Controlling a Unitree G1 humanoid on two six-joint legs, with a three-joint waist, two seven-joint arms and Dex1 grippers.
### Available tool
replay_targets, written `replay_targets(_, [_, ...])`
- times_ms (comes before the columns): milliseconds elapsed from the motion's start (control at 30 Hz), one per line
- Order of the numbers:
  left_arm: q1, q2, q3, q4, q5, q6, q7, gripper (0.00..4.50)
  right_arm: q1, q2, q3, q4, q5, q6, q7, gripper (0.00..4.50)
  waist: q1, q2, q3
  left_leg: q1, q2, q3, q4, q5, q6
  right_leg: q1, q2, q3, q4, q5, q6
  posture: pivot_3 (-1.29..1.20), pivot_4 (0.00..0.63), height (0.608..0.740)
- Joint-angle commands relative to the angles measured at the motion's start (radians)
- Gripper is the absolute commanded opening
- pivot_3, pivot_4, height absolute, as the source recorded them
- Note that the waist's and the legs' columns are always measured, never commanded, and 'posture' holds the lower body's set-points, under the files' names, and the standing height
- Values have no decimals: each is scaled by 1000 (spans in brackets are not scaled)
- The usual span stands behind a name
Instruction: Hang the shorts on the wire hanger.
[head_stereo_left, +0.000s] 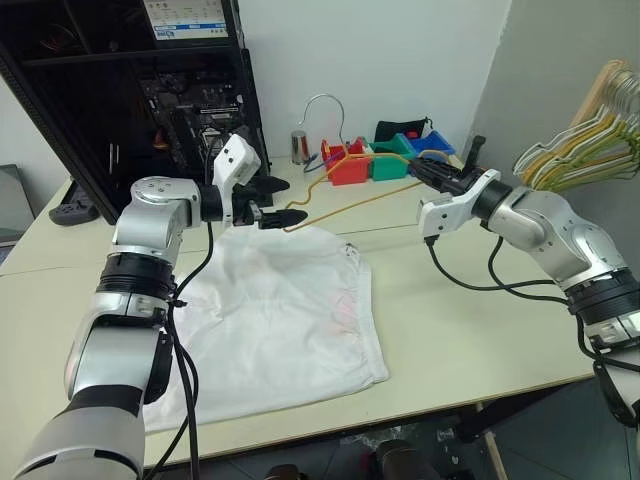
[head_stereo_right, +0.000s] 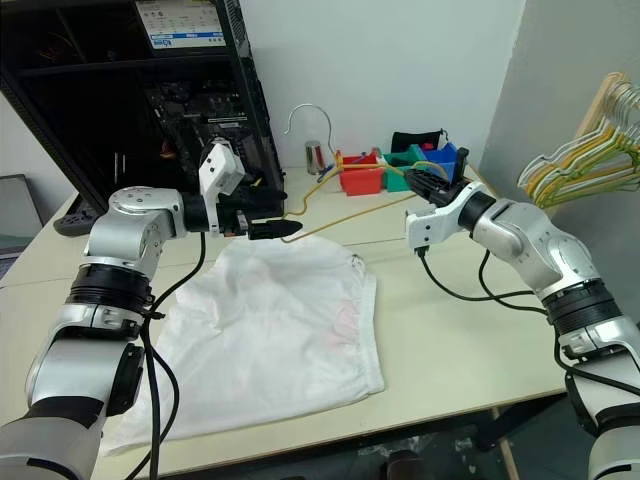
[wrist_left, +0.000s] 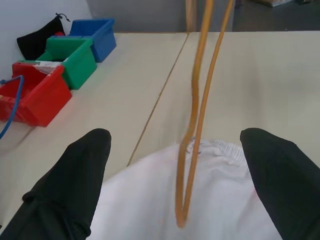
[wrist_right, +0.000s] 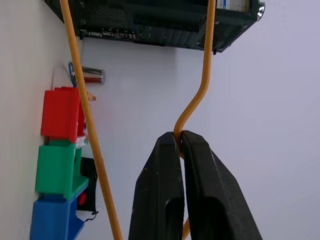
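Right gripper (wrist_right: 179, 142) clamped on the wire hanger (head_stereo_left: 375, 199) above the table (head_stereo_left: 470, 330), left gripper (head_stereo_left: 283, 201) spread wide over the shorts (head_stereo_left: 280, 320).

A pale cream table (head_stereo_left: 470, 330) stands against a plain white wall (head_stereo_left: 400, 60). A black open computer case rises at its back-left corner. Red, green and blue bins (head_stereo_left: 375, 162) sit along the wall, and spare hangers (head_stereo_left: 590, 140) hang at right.
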Motion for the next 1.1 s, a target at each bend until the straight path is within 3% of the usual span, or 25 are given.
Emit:
replay_targets(33, [-16,-1,-10,18,28,-49,-33,4428,-26,2,-58,-50,-7,-3,-23,4,-2,0,0,0,0,0,0,0,0,0,0,0,0,0,0,-142,0,740])
replay_targets(233, [19,-3,-29,-33,23,-15,-115,4428,-19,2,-72,-68,-15,-2,-20,4,-6,0,0,0,0,0,0,0,0,0,0,0,1,0,0,-149,0,740])
replay_targets(333, [15,-11,-23,-9,45,-39,-89,4037,-15,4,-78,-72,-18,-4,-21,0,-10,0,0,0,0,0,1,0,0,0,0,0,4,0,0,-153,0,740])
replay_targets(1000, [31,-17,-17,-15,61,-56,-82,77,-8,21,-80,-65,-33,-24,-37,0,-48,0,0,3,0,0,2,1,1,-1,-1,1,13,0,0,-151,0,740])
replay_targets(1100, [31,-17,-15,-13,61,-57,-80,36,-11,22,-80,-64,-34,-24,-37,0,-51,0,0,3,0,-1,2,1,1,-1,-1,1,13,0,0,-149,0,740])
